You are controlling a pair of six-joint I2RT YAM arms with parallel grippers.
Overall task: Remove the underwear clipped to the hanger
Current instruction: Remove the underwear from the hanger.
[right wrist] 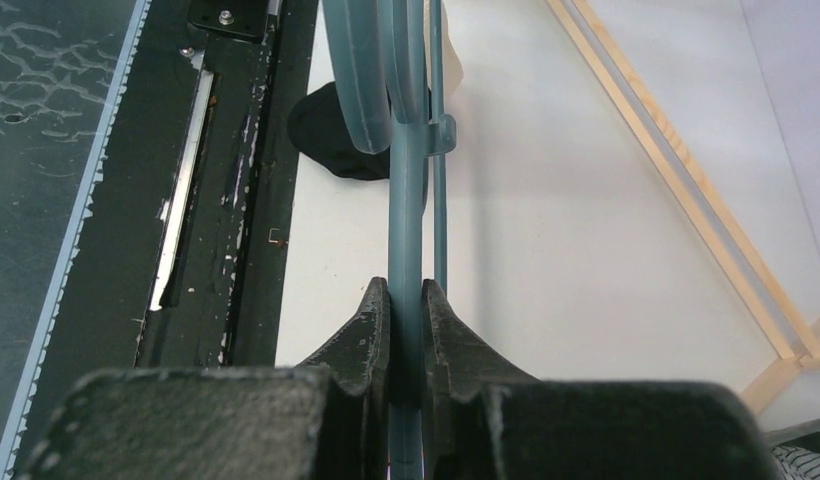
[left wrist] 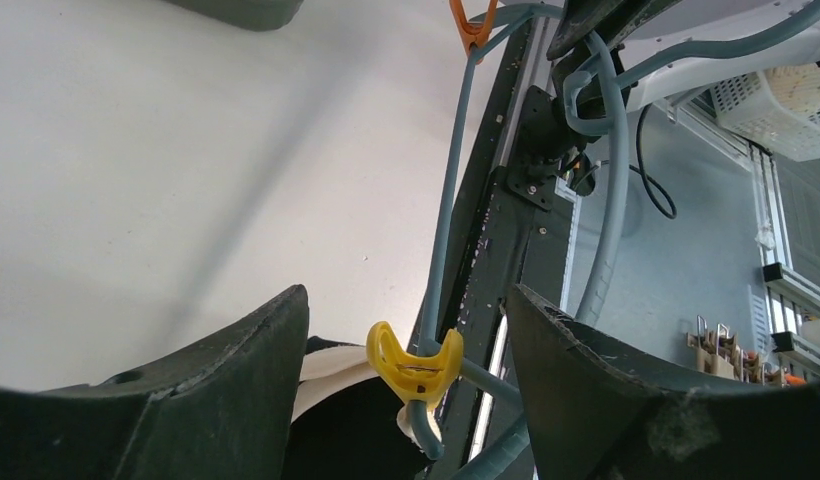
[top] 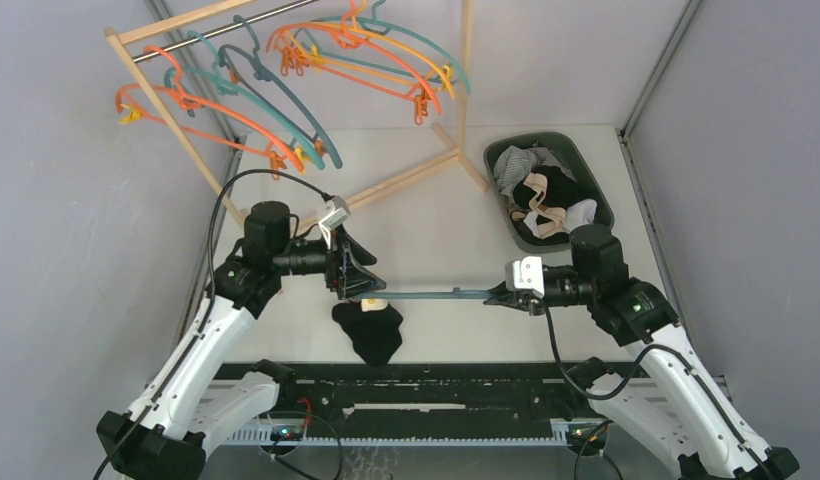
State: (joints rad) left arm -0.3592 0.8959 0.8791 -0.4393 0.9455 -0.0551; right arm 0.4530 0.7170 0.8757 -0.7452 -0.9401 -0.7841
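Note:
A teal hanger [top: 436, 294] lies level between my two arms. My right gripper [top: 498, 294] is shut on its bar [right wrist: 406, 250]. Black underwear [top: 371, 330] with a white band hangs from the hanger's left end, held by a yellow clip [left wrist: 414, 365]. My left gripper [top: 361, 283] is open, its jaws wide on either side of the clip without touching it. The underwear [left wrist: 336, 420] shows below the clip in the left wrist view and as a dark lump [right wrist: 336, 130] in the right wrist view.
A wooden rack [top: 186, 140] at the back left carries several orange and teal hangers [top: 286, 80]. A dark green basket [top: 596, 200] at the back right holds a heap of cloth. The black rail [top: 416, 385] runs along the near table edge.

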